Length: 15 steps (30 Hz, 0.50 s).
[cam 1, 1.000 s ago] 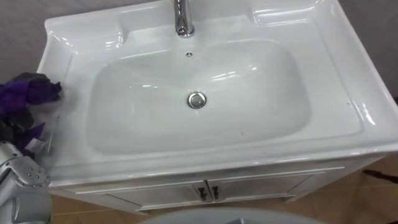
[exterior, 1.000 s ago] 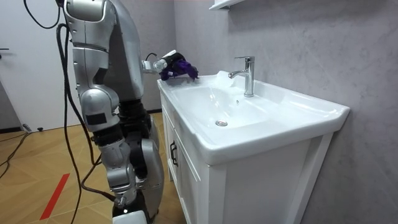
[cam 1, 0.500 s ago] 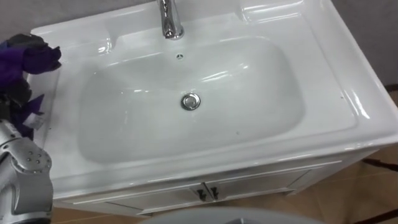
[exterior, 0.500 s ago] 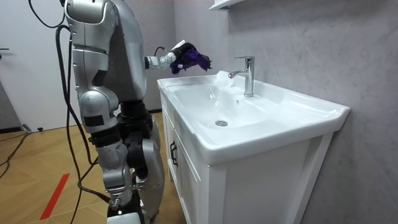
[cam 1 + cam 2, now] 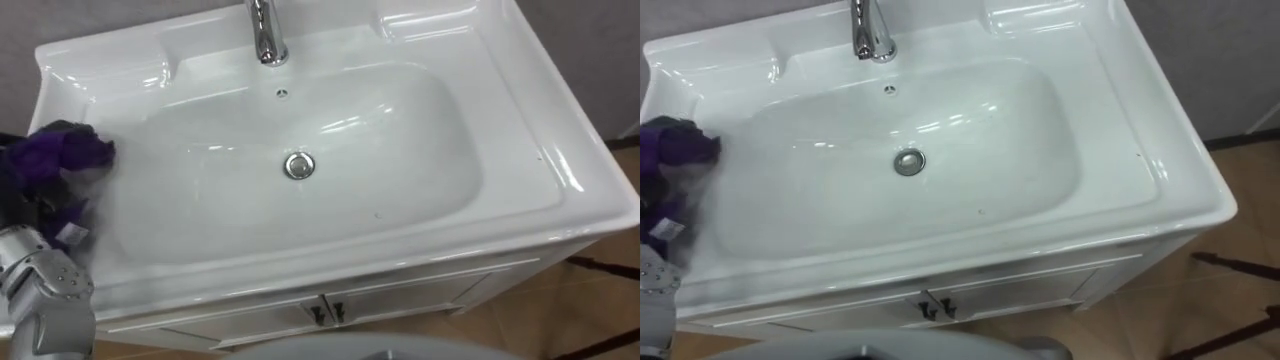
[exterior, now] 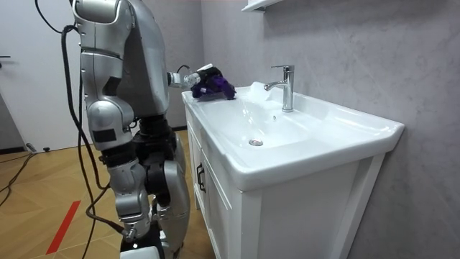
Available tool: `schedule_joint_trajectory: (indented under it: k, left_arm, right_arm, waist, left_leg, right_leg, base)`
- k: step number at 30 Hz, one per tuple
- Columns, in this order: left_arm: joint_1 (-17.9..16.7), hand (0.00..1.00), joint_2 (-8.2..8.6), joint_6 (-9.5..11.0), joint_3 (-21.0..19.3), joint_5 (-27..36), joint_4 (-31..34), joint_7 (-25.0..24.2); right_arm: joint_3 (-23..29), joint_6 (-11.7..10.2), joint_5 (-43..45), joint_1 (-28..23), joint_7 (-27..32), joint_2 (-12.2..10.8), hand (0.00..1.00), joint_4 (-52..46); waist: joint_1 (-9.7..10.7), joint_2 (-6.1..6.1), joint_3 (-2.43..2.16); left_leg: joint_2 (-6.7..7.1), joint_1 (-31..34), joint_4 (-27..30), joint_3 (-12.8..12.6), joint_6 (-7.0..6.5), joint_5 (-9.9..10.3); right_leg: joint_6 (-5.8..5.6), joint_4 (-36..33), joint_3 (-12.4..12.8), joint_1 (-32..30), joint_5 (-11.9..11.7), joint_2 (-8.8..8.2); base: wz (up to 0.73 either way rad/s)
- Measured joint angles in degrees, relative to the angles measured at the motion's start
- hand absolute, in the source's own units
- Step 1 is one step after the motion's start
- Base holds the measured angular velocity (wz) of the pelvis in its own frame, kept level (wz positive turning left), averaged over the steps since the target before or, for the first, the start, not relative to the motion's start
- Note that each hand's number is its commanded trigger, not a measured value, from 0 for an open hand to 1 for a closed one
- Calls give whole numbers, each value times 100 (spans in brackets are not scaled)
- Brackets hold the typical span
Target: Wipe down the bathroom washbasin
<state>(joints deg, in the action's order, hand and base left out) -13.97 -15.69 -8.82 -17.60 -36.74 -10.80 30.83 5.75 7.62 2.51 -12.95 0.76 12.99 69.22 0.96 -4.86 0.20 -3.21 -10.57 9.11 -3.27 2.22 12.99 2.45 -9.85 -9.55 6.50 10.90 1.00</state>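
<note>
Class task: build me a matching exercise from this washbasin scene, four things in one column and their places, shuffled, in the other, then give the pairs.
Things:
1. crumpled purple cloth
2. chrome tap
3. round metal drain plug
4. pair of dark cabinet handles

Places:
A. middle of the bowl of the white ceramic basin
B. below the basin's front rim
C. over the basin's left side, gripped by the robot's left hand
D. middle of the basin's back rim

Pairs: 1-C, 2-D, 3-A, 4-B.

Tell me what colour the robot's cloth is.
The cloth is purple; the left eye view shows it best.
</note>
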Motion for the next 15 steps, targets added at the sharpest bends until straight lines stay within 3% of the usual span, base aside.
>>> schedule_joint_trajectory:
  k: [10,12,13,15]
  left_arm:
    - [1,100,2,-2,177,0,-227,-7]
    - [1,25,16,-2,207,0,-277,-8]
    - [1,0,20,-1,207,0,-277,-8]
    - [1,0,34,-1,207,0,-277,-7]
  right_arm:
    - [-5,-2,-8,-13,-21,1,0,-66]
    - [-8,-2,-10,-8,-32,0,0,-66]
    - [-8,-2,-10,-8,-36,0,0,-66]
    - [-8,-3,-11,-9,-67,0,0,-64]
  waist:
    - [29,-19,-14]
    - [28,-28,-13]
    - [28,-28,-14]
    - [27,-28,-12]
  left_leg:
    - [-3,-113,-12,2,0,0]
    - [-3,-116,-12,2,0,0]
    - [-3,-116,-13,3,0,0]
    - [-3,-117,-13,6,0,0]
  right_leg:
    - [0,5,15,134,0,-10]
    - [0,3,20,133,0,-9]
    - [0,3,20,133,0,-8]
    - [0,1,20,133,0,-8]
  base:
    - [0]
    - [0]
    - [0]
    - [0]
